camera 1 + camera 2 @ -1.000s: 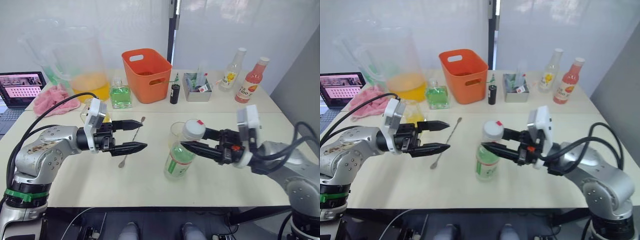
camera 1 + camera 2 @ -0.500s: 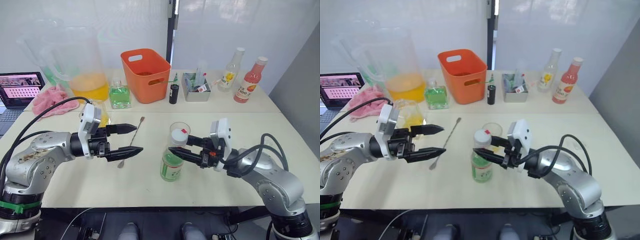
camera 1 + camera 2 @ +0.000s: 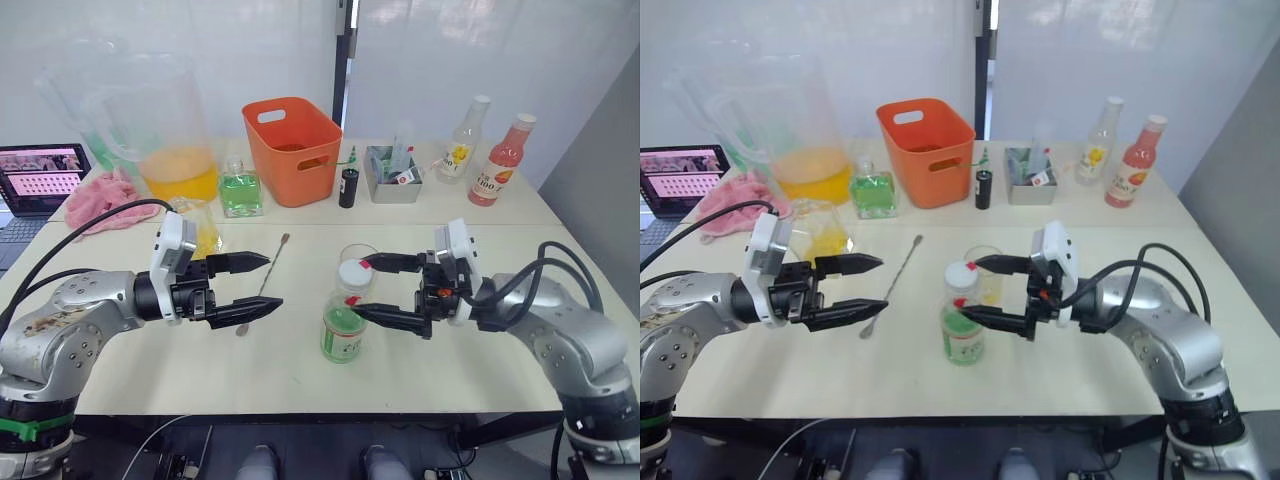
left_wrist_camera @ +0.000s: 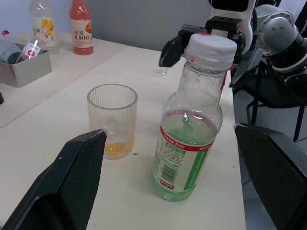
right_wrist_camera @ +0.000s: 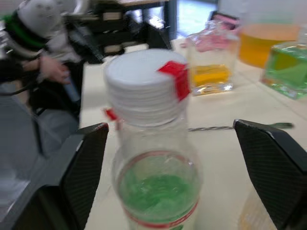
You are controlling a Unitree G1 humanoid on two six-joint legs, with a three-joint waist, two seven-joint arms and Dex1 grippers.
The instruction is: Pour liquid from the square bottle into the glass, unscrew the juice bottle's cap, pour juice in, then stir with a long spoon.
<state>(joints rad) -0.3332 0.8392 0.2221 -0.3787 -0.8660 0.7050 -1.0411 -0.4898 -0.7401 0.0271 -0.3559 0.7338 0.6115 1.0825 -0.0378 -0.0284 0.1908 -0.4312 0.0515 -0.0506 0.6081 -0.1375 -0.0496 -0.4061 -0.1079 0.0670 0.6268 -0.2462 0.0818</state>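
- On the near table in the left eye view, the juice bottle [image 3: 345,325] stands upright with its cap [image 3: 353,272] on, just in front of the glass [image 3: 357,262]. The right gripper [image 3: 369,286] has its fingers spread wide, one above the other beside the bottle's neck, touching nothing. If it closes at this height it may catch the soft neck below the cap and tip the bottle into the glass
- In the same view the left gripper [image 3: 264,282] is also spread and empty, well apart from the bottle. With nothing bracing the bottle, I judge a twist on the cap would spin the whole bottle instead
- In the right eye view, the long spoon [image 3: 892,284] lies flat between the left gripper and the glass, and the square bottle [image 3: 823,232] sits behind the left arm. A sweep of that arm could knock either
- In the left wrist view, the glass holds a thin layer of yellow liquid
- In the right wrist view, the cap's red tab faces the camera
- The surface is two pale tables [image 3: 300,370] pushed together; an orange basket [image 3: 293,148], a big pitcher [image 3: 165,125], a pink cloth [image 3: 100,195] and a laptop [image 3: 40,175] sit at the back, before white walls
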